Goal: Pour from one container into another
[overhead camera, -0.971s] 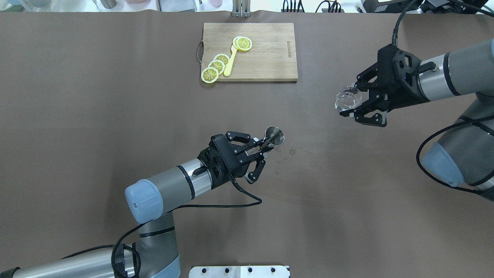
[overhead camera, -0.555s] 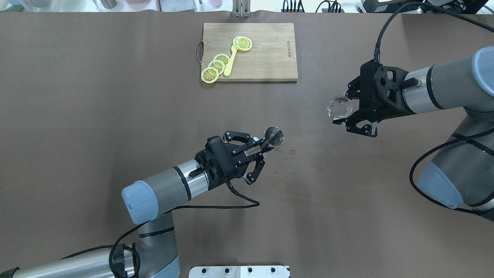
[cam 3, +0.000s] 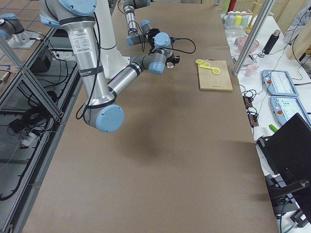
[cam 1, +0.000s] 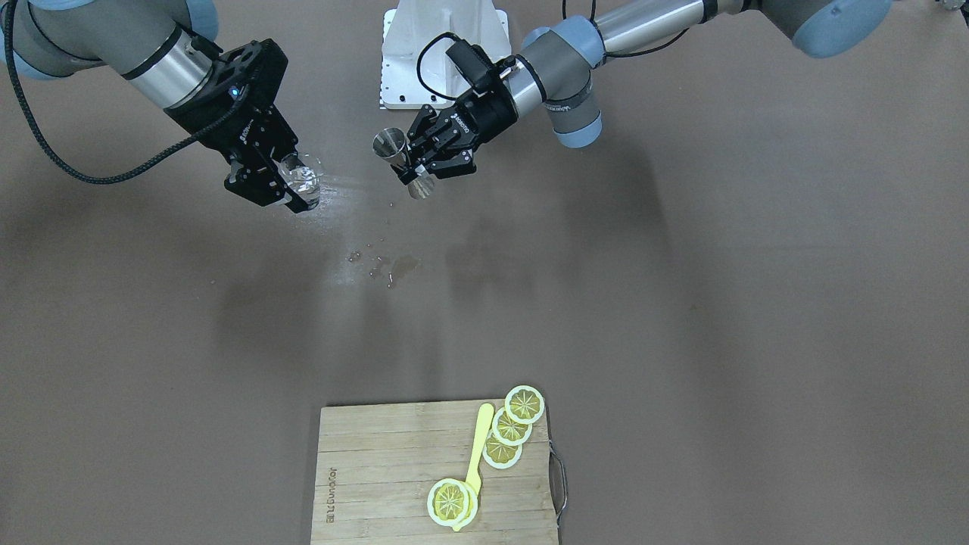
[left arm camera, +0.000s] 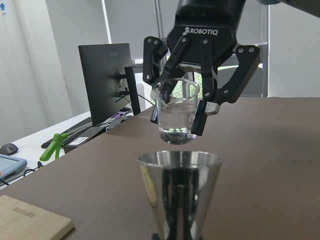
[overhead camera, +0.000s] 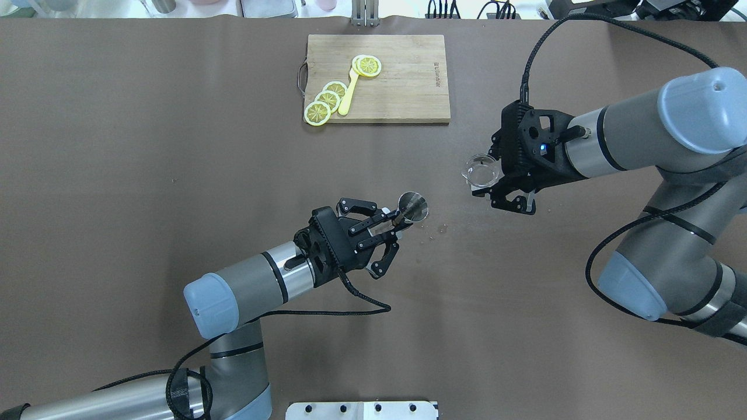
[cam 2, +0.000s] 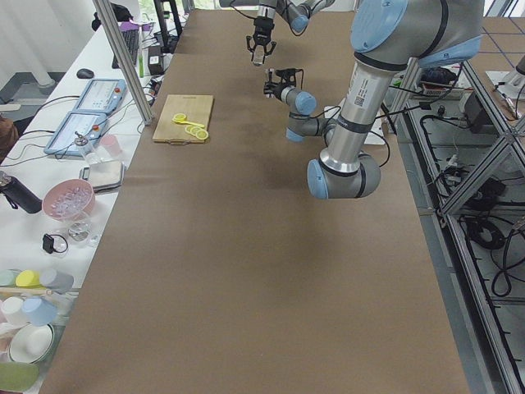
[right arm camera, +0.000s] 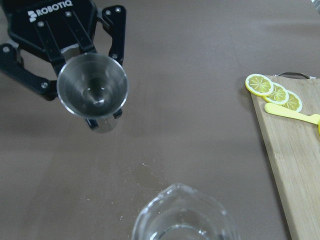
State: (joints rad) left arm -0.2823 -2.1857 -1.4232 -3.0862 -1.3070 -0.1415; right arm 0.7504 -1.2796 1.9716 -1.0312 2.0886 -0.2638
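Beaker and jigger both aloft, not yet mouth over mouth.

Your right gripper (overhead camera: pixel 495 178) is clamped on the glass beaker (overhead camera: pixel 480 171), which is upright with clear liquid inside. Your left gripper (overhead camera: pixel 400 220) pinches the steel jigger (overhead camera: pixel 413 206) at its waist, mouth up, above the table (overhead camera: pixel 175 262). The beaker sits to the jigger's right, slightly farther out and higher, near but apart. Its spout seems to face the jigger. You likely need to close leftward before tipping; droplets (overhead camera: pixel 440 229) lie on the table below.
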